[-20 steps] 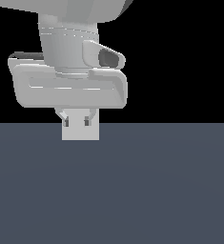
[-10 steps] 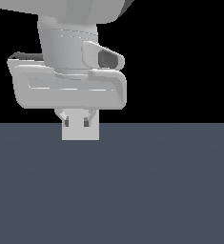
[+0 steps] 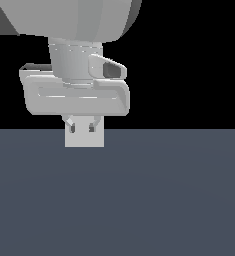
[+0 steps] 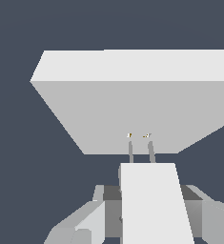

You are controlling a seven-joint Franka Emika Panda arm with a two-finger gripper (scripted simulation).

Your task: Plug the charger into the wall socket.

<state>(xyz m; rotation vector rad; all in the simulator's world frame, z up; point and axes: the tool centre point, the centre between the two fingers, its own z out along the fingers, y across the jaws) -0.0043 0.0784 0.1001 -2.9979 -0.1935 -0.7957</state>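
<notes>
With the claw point(image 4: 149, 209) clamped on the charger point(image 4: 154, 205), its prongs almost touch the wall socket point(image 4: 132, 109) holes; next, push straight in.

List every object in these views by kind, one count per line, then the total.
Charger: 1
Charger prongs: 2
Wall socket: 1
Socket holes: 2
Gripper: 1
Total: 7

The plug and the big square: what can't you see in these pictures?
- Exterior view: the wall socket is mostly hidden behind the tool; the charger is not visible.
- Wrist view: the charger runs off the picture's edge.
- Wrist view: the wall socket is cut by the edge.
</notes>
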